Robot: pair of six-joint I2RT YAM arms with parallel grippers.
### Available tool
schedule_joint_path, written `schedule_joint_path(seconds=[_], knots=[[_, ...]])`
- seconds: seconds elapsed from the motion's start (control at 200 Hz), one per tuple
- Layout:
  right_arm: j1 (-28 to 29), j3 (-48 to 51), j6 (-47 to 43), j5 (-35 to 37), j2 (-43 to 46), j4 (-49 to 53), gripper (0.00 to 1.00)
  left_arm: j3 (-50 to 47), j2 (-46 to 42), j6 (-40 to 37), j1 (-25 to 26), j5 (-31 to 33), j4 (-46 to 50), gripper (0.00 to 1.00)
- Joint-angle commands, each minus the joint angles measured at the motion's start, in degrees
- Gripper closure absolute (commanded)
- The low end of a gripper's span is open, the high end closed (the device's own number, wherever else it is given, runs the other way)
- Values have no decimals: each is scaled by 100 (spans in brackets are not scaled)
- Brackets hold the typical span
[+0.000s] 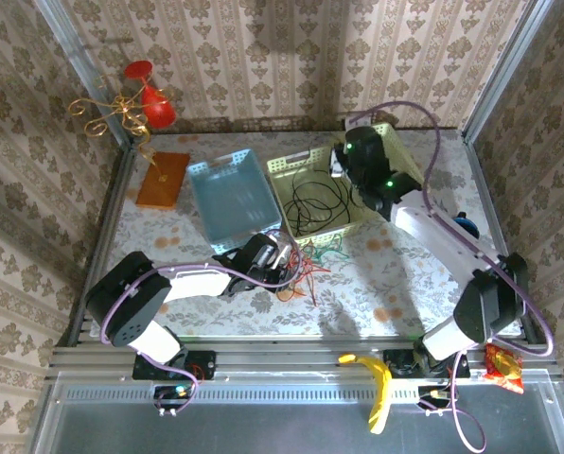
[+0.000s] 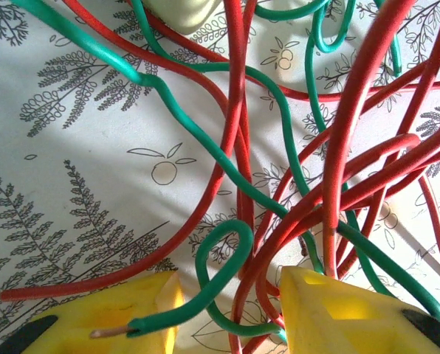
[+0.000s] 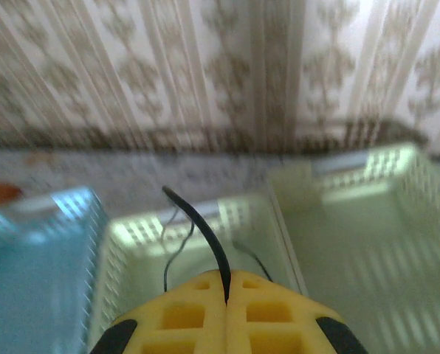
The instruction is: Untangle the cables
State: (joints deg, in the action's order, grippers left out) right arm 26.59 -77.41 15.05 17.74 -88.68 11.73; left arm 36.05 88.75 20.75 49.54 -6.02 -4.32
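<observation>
Nothing readable is showing in any view: no text, label, brand or number. The crumpled red-and-yellow packet (image 1: 502,369), lying at five o'clock in the top view, is showing printing too small to make out. The table covering (image 2: 94,184) is carrying drawn ferns and fruit, not letters.

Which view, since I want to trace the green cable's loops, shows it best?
The left wrist view: the green cable runs close up, weaving through red cable loops. The top view gives small green strands by the left tool. The right wrist view faces baskets.
</observation>
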Motion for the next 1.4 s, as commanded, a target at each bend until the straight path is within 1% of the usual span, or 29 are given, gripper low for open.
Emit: schedule_joint_path(seconds=[0.0, 0.13, 0.24, 0.33, 0.46, 0.485, 0.535, 0.565, 0.61, 0.69, 0.825, 0.935, 1.04, 1.12, 1.205, 1.29, 1.395], knots=[[31, 378, 549, -85, -334, 777, 100, -108, 99, -79, 12, 191, 515, 58], [31, 656, 950, -387, -698, 1012, 100, -77, 99, -141, 3, 182, 577, 58], [31, 665, 1129, -580, -982, 1201, 100, -81, 92, -151, 3, 179, 573, 58], [26, 680, 1234, -570, -1113, 1313, 100, -105, 67, -120, 11, 213, 555, 58], [29, 753, 1299, -454, -1071, 1338, 100, -161, -6, -71, 18, 281, 525, 58], [22, 759, 1299, -436, -1037, 1333, 94, -168, -21, -63, 28, 290, 514, 58], [22, 762, 1290, -369, -928, 1332, 74, -186, -36, -63, 25, 302, 503, 58], [22, 777, 1290, -292, -844, 1321, 65, -186, -46, -63, 25, 309, 502, 58], [22, 828, 1266, -236, -680, 1268, 58, -178, -49, -70, 25, 329, 503, 58], [22, 989, 1217, -168, -338, 1083, 54, -186, -51, -56, 38, 354, 487, 58], [31, 1285, 1152, -124, 234, 962, 52, -191, -19, -36, 51, 365, 425, 58], [39, 1763, 1184, -203, 808, 925, 52, -185, -2, -37, 73, 399, 414, 58], [39, 2394, 1146, -655, 1427, 776, 52, -203, -1, -28, 82, 426, 407, 58], [45, 2823, 1072, -1121, 1657, 676, 52, -213, 1, -41, 87, 419, 377, 59], [55, 3104, 1071, -1523, 1656, 609, 52, -204, 34, -41, 75, 401, 361, 59], [65, 3240, 1062, -1829, 1421, 503, 52, -179, 52, -58, 89, 391, 373, 59], [105, 3165, 1038, -1883, 938, 442, 52, -159, 47, -54, 90, 382, 396, 59]])
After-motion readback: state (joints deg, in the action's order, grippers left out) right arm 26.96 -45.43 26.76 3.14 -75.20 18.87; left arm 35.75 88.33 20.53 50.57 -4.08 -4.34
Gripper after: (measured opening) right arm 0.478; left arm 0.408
